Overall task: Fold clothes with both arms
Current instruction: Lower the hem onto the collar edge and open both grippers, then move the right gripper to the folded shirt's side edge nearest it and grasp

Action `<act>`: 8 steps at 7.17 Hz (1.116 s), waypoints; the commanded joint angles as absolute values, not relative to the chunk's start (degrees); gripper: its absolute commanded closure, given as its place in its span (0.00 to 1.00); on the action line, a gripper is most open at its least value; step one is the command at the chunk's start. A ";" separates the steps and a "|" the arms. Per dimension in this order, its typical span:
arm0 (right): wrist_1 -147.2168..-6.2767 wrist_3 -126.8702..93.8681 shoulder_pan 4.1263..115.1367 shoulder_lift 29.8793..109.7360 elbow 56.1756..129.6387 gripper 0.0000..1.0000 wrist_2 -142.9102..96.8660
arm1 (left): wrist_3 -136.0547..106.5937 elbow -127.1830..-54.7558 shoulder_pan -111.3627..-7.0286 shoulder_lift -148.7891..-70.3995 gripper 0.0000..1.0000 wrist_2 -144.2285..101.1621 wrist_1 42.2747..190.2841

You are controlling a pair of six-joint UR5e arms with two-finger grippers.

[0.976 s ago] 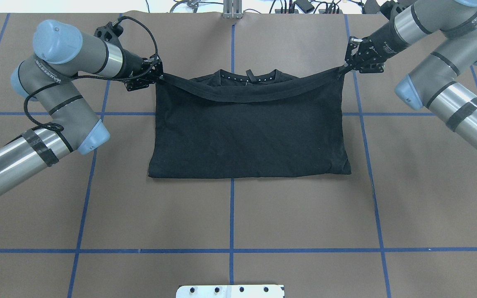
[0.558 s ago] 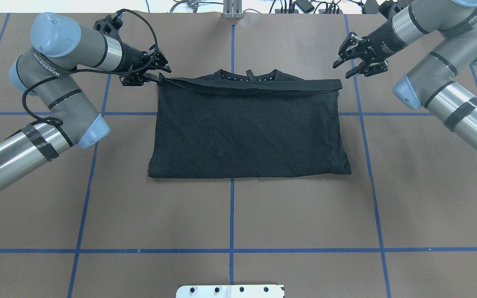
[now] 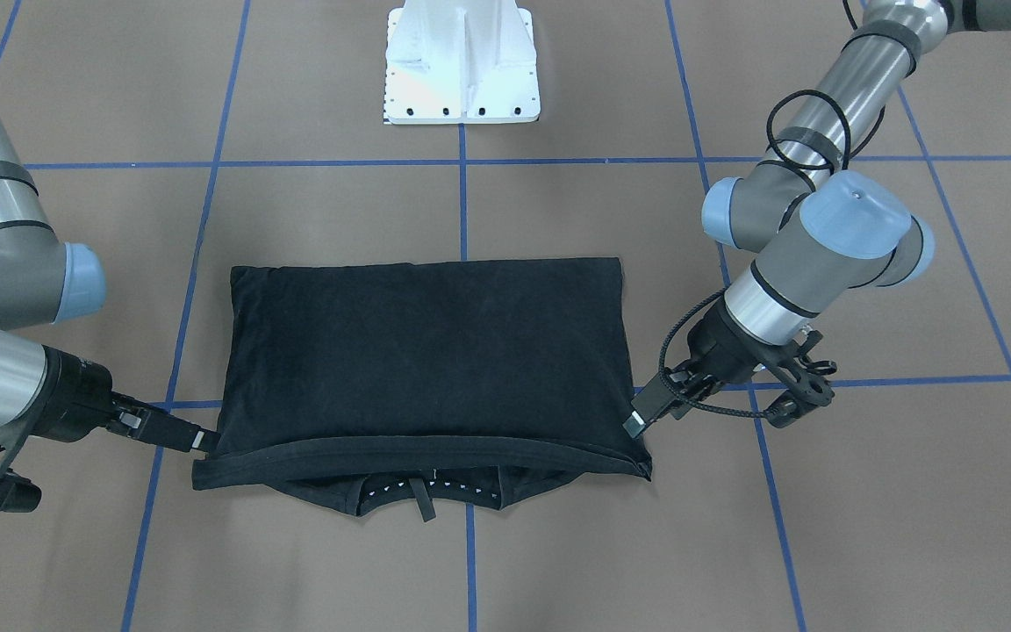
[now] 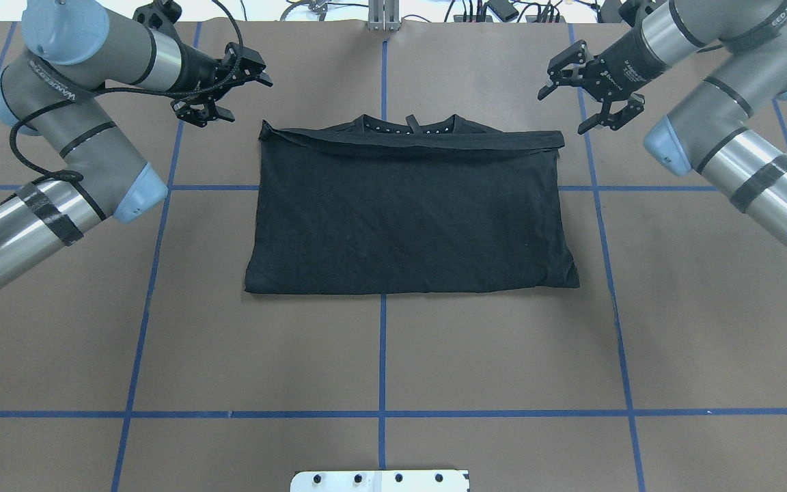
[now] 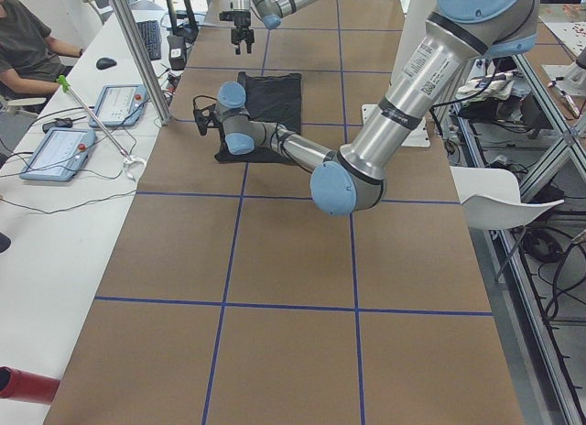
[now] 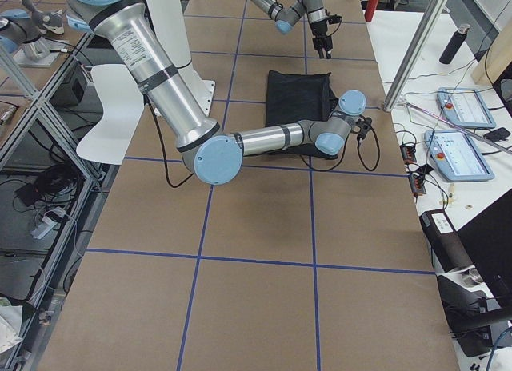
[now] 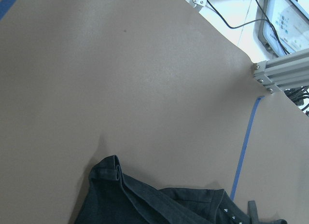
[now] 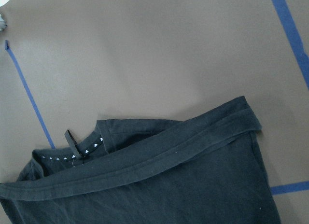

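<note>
Both the left gripper (image 4: 246,99) and the right gripper (image 4: 561,113) have pulled away from the collar-side corners of the T-shirt (image 4: 407,219), jaws spread; best to retreat outward without snagging the folded hem (image 4: 410,142).

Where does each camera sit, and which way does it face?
Front-facing: across the table, facing the base block; both arms.
Overhead: behind the robot, down on the T-shirt; both arms.
Exterior left: table's left end; left arm nearest.
Exterior right: opposite end; right arm nearest.
Left wrist: T-shirt's corner below; no arm.
Right wrist: collar below; no arm.
All share the T-shirt.
</note>
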State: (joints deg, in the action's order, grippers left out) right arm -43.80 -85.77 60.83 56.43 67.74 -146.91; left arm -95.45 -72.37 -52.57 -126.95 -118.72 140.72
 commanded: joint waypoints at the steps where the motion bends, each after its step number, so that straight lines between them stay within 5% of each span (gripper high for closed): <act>1: -44.47 -86.04 55.93 62.98 75.46 0.00 -146.52 | -95.45 -74.26 -53.09 -126.91 0.00 -119.09 139.23; 8: -44.38 -86.04 46.33 75.76 84.11 0.01 -141.95 | -95.54 -82.79 -53.00 -126.74 0.00 -119.00 131.22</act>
